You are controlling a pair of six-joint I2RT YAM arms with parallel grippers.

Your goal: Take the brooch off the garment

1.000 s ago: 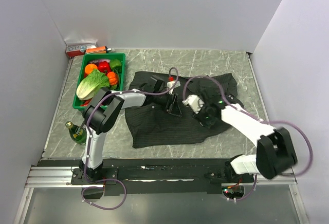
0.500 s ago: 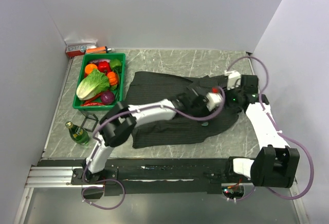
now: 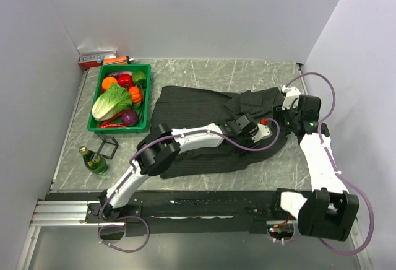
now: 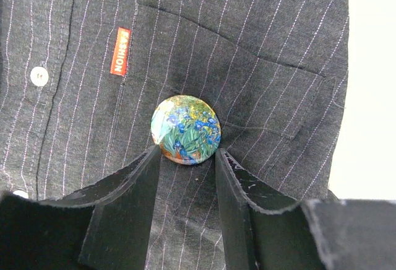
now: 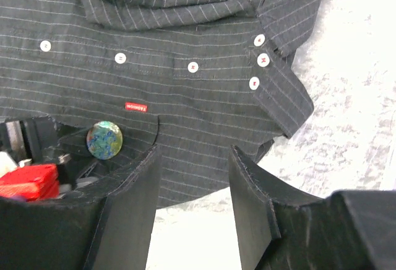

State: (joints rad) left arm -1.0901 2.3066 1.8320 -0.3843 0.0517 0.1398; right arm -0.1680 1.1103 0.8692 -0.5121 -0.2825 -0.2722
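The garment (image 3: 198,106) is a dark charcoal pinstriped shirt spread flat on the table. The brooch (image 4: 185,129) is a round badge painted with blue and green flowers, pinned near the chest pocket below a small red label (image 4: 120,51). My left gripper (image 4: 187,155) is open right at the brooch, one fingertip at each side of its lower edge. In the top view the left gripper (image 3: 246,123) hides the brooch. My right gripper (image 5: 193,149) is open and empty over the shirt's collar end, with the brooch (image 5: 104,140) to its left. It hangs near the right wall (image 3: 289,114).
A green basket (image 3: 99,124) of vegetables stands at the left. A green bottle (image 3: 91,160) and a small black stand (image 3: 109,147) are in front of it. A red box (image 3: 98,58) lies in the back left corner. White walls close three sides of the marble table (image 3: 260,72).
My left arm has swept from the middle of the shirt over to its right chest. My right arm has drawn back from the shirt's centre toward the right wall.
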